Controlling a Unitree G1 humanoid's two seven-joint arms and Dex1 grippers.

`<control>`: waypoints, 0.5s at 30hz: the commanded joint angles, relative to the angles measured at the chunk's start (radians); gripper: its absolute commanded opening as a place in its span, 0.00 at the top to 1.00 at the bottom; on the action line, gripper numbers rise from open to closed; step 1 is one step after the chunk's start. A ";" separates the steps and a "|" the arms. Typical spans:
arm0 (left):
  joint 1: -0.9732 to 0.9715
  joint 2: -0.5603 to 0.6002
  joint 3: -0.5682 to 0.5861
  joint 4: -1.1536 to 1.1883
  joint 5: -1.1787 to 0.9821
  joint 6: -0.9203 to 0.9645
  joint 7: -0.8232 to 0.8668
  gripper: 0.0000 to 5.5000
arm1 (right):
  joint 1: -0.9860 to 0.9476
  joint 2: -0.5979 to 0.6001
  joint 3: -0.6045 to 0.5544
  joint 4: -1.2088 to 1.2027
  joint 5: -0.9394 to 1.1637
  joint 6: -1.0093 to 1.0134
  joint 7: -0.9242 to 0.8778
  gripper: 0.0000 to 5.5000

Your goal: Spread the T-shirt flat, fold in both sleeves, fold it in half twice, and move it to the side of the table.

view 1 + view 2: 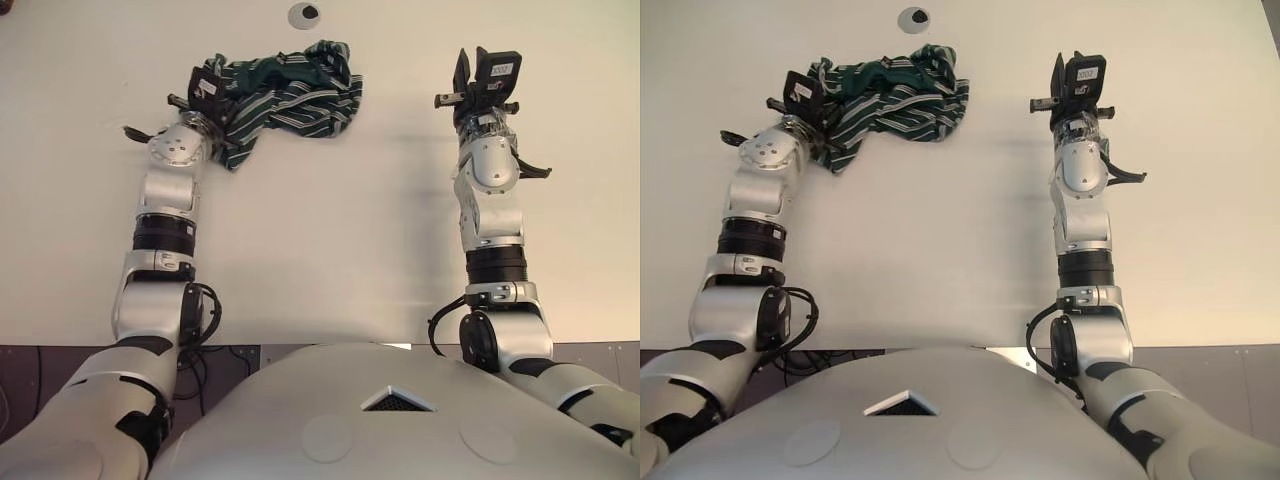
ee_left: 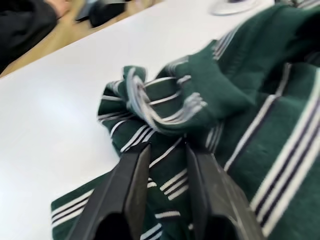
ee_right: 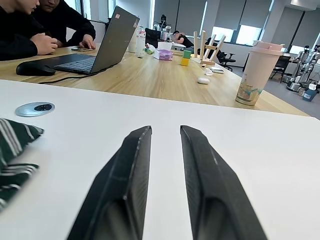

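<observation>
The T-shirt (image 1: 290, 95), dark green with white stripes, lies crumpled in a heap at the far left-centre of the white table (image 1: 340, 240). My left gripper (image 1: 203, 88) is at the heap's left edge. In the left wrist view its fingers (image 2: 132, 172) stand close together with a puckered fold of the T-shirt (image 2: 260, 120) pinched between them. My right gripper (image 1: 478, 68) hovers over bare table well to the right of the shirt. Its two fingers (image 3: 131, 165) are slightly apart with nothing between them, and a corner of the T-shirt (image 3: 12, 150) lies off to one side.
A round grey cable port (image 1: 304, 14) is set into the table just beyond the shirt. Bare white surface stretches between and in front of both arms. Behind the white table stands a wooden table with a laptop (image 3: 107, 42), a cup (image 3: 257, 72) and seated people.
</observation>
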 commanded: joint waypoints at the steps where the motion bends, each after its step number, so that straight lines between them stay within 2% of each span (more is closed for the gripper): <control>1: 0.176 0.006 -0.148 -0.136 -0.012 0.062 -0.195 0.78 | -0.043 -0.023 -0.007 0.000 0.012 0.001 0.029 0.81; 7: 0.269 0.061 -0.205 -0.319 -0.014 0.140 -0.252 0.78 | -0.081 -0.071 -0.004 -0.049 0.078 0.041 0.203 0.81; 12: 0.248 0.105 -0.127 -0.537 -0.074 0.270 -0.251 0.78 | -0.165 -0.211 -0.001 -0.099 0.178 0.146 0.470 0.81; 15: 0.205 0.174 -0.117 -0.609 -0.073 0.303 -0.290 0.78 | -0.182 -0.291 0.049 -0.128 0.190 0.183 0.627 0.81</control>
